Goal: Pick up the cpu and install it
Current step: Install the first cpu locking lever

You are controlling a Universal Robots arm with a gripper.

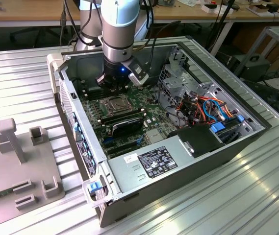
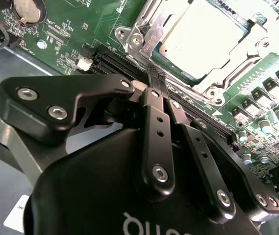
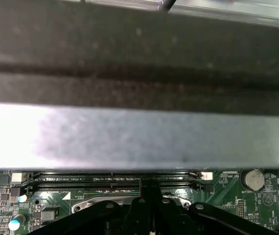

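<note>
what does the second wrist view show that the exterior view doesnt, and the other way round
Second wrist view alone: the cpu lying in the socket frame, and the gripper with fingers together beside that frame, holding nothing. Exterior view alone: the whole open computer case, its power supply, coloured cables, and the grey fixture on the exterior view's left. Both: the green motherboard.

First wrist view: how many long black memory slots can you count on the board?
2. One slot lies next to the case wall; the other slot runs alongside it, farther from the wall. More may be hidden.
</note>
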